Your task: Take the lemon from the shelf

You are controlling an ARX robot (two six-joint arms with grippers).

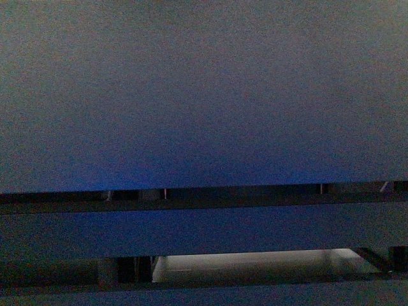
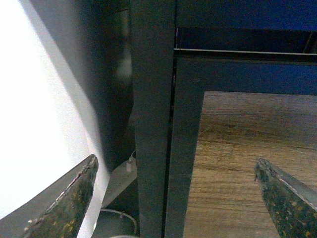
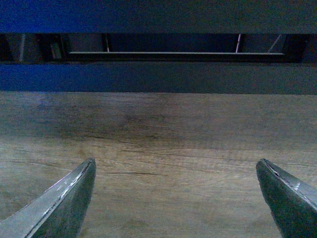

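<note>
With the lemon unseen and the dim view perhaps hiding it, the wide-open, empty left gripper (image 2: 176, 161) risks clipping the shelf (image 2: 153, 99) post at mid-frame.

Front view: pressed close against the shelf (image 1: 204, 210), facing straight into its dark panel and horizontal rails. Left wrist view: aimed between the spread tips of the left hand (image 2: 176, 162) at a shelf upright, very near, with a wood-grain surface (image 2: 247, 148) beyond. Right wrist view: aimed past the right hand (image 3: 176, 163), set a little back from the shelf's low rail. Shared by both wrist views: that wood-grain surface and the shelf's rails.
</note>
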